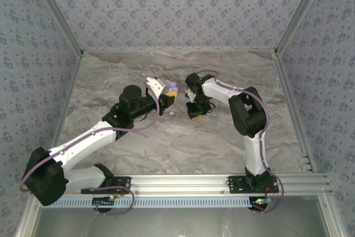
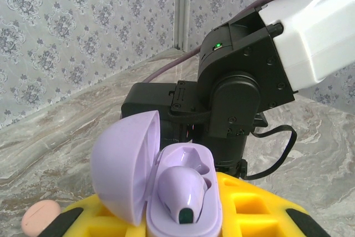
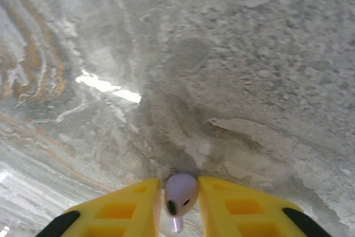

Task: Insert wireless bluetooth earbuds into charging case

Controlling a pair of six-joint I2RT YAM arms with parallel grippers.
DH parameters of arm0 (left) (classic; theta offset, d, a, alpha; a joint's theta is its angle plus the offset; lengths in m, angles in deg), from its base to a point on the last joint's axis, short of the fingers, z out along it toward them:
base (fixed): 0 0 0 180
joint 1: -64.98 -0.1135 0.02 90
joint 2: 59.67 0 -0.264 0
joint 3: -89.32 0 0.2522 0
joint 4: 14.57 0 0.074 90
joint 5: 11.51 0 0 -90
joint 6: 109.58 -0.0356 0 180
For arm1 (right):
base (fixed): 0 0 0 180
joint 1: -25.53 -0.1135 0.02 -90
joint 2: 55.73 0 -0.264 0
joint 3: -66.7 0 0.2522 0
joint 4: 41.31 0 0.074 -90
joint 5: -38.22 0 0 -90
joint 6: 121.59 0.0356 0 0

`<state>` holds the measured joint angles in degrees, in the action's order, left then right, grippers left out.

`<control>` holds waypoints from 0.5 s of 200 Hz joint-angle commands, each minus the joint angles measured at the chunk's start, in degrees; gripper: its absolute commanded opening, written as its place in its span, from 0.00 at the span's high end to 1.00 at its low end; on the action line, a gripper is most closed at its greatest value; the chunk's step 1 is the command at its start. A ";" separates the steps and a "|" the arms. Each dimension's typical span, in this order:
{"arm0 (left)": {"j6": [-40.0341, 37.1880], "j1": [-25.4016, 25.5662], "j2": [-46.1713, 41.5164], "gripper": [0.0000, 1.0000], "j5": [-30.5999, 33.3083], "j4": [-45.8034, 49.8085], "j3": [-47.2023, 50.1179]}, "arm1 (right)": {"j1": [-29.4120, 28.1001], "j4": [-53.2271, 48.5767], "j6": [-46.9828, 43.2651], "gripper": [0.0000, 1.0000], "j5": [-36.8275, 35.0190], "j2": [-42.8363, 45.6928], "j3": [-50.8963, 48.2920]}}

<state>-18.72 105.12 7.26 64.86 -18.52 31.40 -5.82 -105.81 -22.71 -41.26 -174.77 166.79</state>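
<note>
Second earbud in hand, case held open

The small glossy lilac earbud [image 3: 181,191] sits clenched in the right gripper [image 3: 178,186] at bottom centre. The left gripper [image 2: 177,218] clamps the open lilac clamshell case [image 2: 125,165], which has one seated earbud [image 2: 183,190] — next, probably line up over the empty socket [image 2: 191,156].

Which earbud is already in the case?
The earbud lying in the open lilac case that the left gripper holds; the other earbud is pinched in the right gripper.

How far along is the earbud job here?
Done: the first earbud sits in the open charging case, which the left tool holds. In hand: the right tool grips the second earbud. Left: seating it in the empty slot.
</note>
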 commanded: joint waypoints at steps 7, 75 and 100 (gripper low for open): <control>-0.88 -0.19 -1.14 0.93 0.60 -0.23 0.30 | 0.85 -0.51 -1.46 0.64 -0.36 -0.73 0.35; -1.13 -0.23 -0.84 0.93 0.62 0.27 -0.55 | 0.57 2.34 -1.84 0.57 -2.09 2.15 0.13; -1.13 -0.19 -0.92 0.93 0.62 0.52 -0.70 | 0.01 1.14 -2.64 0.62 -2.16 1.29 1.12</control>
<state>-19.13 105.12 7.26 64.88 -18.46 31.46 -5.71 -103.71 -23.89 -41.98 -174.31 166.81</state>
